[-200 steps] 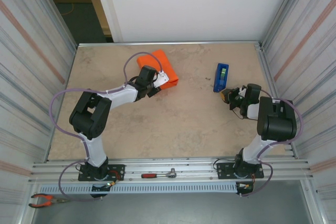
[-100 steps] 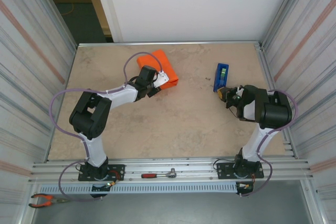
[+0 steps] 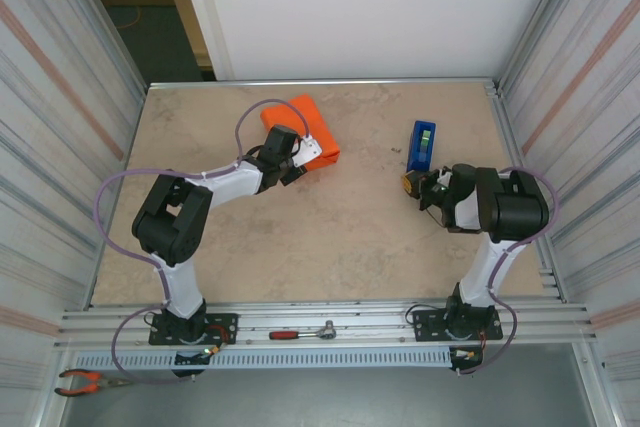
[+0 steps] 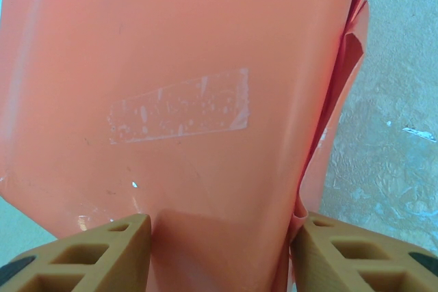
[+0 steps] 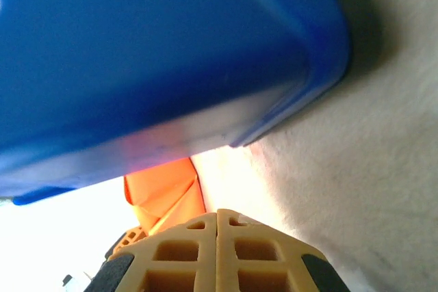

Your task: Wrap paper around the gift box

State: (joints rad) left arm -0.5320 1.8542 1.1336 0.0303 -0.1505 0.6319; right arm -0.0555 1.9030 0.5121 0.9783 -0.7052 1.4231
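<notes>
The paper [image 3: 292, 112], folded into a taped parcel, lies far left on the table [image 3: 330, 237], its long axis running far-left to near-right. The left gripper [image 3: 303, 154] clamps its near side, forearm reaching far-right. The right gripper [image 3: 411, 184], its 2 fingers pressed together, points left just beside the tape dispenser [image 3: 422, 146].

a beige stone-patterned flat tabletop [image 3: 330, 237] takes up the middle of the top view. toward its upper left lies a bright orange thin paper sheet [image 3: 296, 113], folded into a compact bundle. toward the upper right a blue plastic tape dispenser [image 3: 421, 145] rests on the tabletop, well apart from the bundle.
</notes>
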